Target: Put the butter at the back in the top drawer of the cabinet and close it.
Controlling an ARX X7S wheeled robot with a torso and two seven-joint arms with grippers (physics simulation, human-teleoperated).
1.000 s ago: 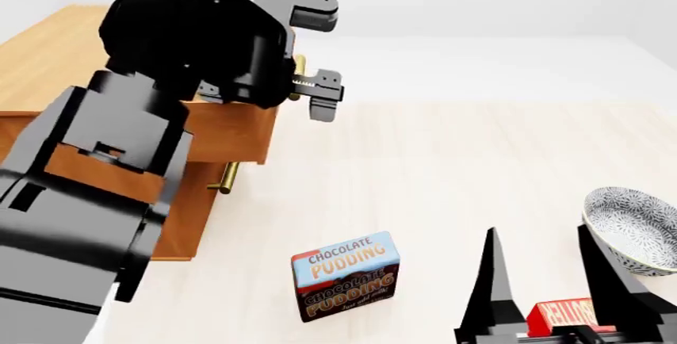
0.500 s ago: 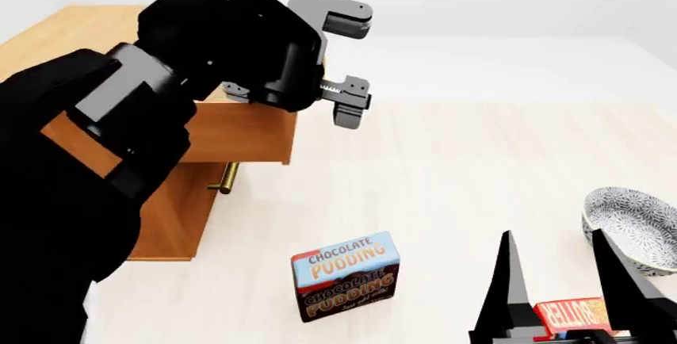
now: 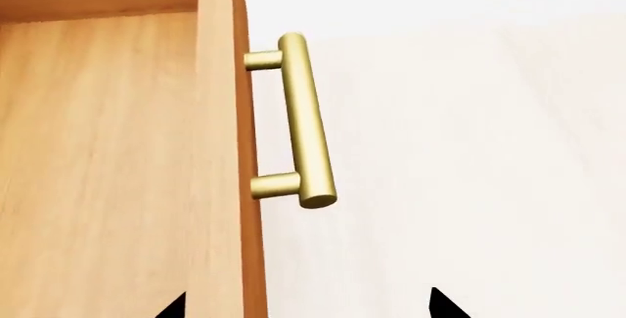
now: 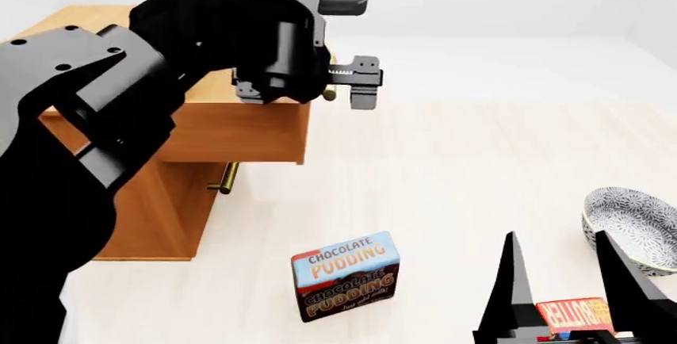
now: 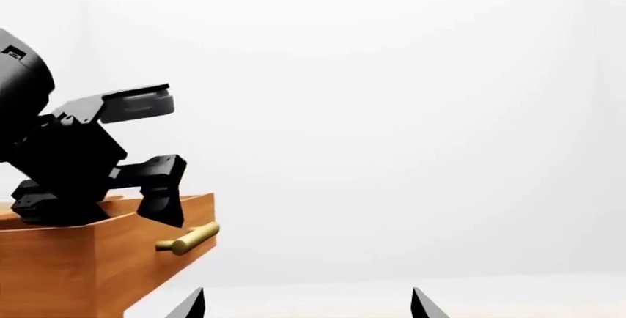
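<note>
Butter [image 4: 572, 314] lies flat, long axis crosswise, between right hand [image 4: 566, 284] fingers.

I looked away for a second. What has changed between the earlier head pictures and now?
The top drawer has slid further out of the cabinet. The left pincer moved rightward with it in the head view and now stands open above the handle, not gripping it. The right pincer shifted slightly right, jaws apart over the butter. The pudding box and bowl stayed put.
</note>
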